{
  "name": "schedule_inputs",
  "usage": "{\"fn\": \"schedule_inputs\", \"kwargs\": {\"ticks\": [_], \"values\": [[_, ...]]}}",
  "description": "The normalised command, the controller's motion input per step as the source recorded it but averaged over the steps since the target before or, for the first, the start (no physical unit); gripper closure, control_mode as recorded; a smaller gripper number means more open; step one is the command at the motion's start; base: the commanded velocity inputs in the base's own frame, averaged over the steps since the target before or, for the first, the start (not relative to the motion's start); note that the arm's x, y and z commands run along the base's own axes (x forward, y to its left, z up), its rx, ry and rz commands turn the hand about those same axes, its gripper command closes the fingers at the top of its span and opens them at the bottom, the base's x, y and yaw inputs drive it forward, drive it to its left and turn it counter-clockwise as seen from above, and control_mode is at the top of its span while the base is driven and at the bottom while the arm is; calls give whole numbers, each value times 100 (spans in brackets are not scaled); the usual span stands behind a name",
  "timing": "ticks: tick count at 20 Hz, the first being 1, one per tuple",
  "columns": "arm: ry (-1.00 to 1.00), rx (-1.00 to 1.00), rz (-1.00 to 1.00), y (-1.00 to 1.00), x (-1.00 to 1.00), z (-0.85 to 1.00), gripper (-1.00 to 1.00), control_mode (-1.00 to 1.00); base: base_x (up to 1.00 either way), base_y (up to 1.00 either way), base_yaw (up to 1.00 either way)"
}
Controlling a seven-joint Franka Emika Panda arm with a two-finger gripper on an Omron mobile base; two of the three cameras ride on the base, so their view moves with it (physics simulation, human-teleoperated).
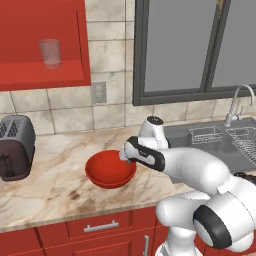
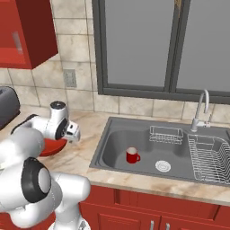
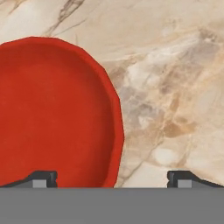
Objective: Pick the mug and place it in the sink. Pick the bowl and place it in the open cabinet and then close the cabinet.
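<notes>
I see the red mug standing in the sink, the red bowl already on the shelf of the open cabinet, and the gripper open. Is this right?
One thing is wrong: the bowl is not on the cabinet shelf. It sits on the counter, as the left base view shows, with the open gripper over its rim in the hand view. The mug does stand in the sink.

A rendered home kitchen: marble counter point(image 1: 60, 165), steel sink point(image 2: 117, 143) with faucet point(image 2: 201, 110), toaster point(image 1: 16, 147), red cabinet point(image 1: 45, 65), tiled backsplash point(image 1: 107, 55).
</notes>
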Motion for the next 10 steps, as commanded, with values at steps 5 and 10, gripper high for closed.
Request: {"fn": "schedule_inputs", "kwargs": {"ticks": [5, 10], "values": [[0, 2, 0, 0, 23, -24, -100, -100, 0, 0, 0], [0, 0, 0, 48, 32, -33, -100, -100, 0, 0, 0]]}}
